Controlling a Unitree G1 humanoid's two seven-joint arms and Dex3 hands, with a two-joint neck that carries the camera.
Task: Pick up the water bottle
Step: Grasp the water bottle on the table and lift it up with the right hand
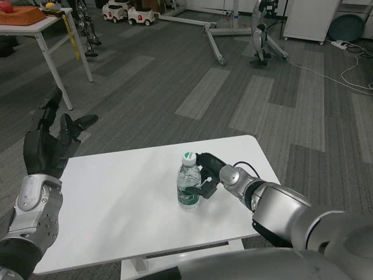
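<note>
The right forearm [291,219] is reaching in over the near right corner of the tabletop [116,204], low and nearly level, which suits a side grasp on something that stands upright. Its right hand [208,175] is wrapping the water bottle [188,184] from the right side: one finger is curving behind the neck just under the cap, and another is pressing against the label lower down. The fingers appear to be touching the plastic, but whether the hold is firm enough to lift is not something I can tell. The bottle is standing upright on the tabletop, right of the middle and about midway between the near and far edges, its base apparently resting on the surface, so the lift has not begun.

The left hand [49,137] is waiting beyond the far left corner, raised off the surface with fingers spread and holding nothing, likely kept clear so it does not get in the way.

Farther off, across the grey carpet [175,76], another table [44,26] is standing at the left with an orange tray [20,16] on it.
</note>
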